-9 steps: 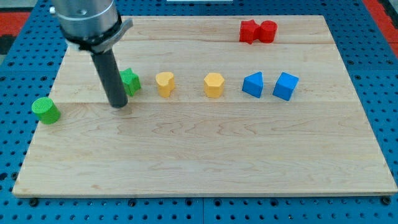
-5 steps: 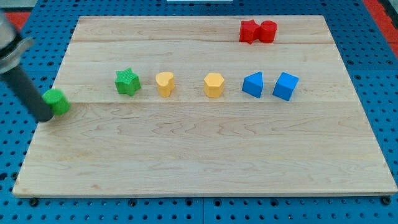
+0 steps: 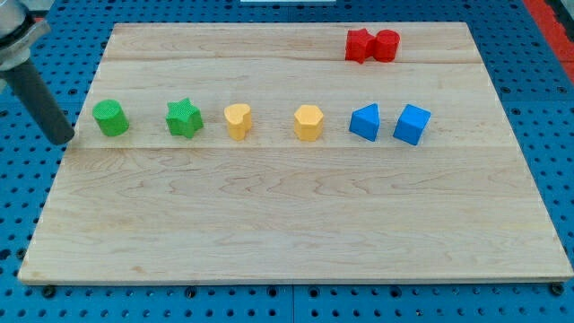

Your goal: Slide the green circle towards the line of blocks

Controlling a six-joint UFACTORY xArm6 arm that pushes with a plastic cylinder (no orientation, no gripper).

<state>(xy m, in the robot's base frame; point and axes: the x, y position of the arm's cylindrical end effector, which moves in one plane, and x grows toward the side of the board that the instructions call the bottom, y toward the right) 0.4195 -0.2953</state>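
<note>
The green circle [image 3: 111, 117] sits on the wooden board [image 3: 296, 224] at the view's left, in line with a row of blocks: a green star [image 3: 183, 117], a yellow heart [image 3: 238, 120], a yellow hexagon [image 3: 308, 122], a blue triangle [image 3: 365, 122] and a blue cube [image 3: 413, 124]. My tip [image 3: 63, 139] is just off the board's left edge, a short gap to the left of the green circle, not touching it.
Two red blocks [image 3: 372, 45] sit together near the board's top right. Blue pegboard [image 3: 27, 206] surrounds the board.
The rod swung from beside the green star to the board's left edge. The green circle moved right and up, from the left edge into line with the row.
</note>
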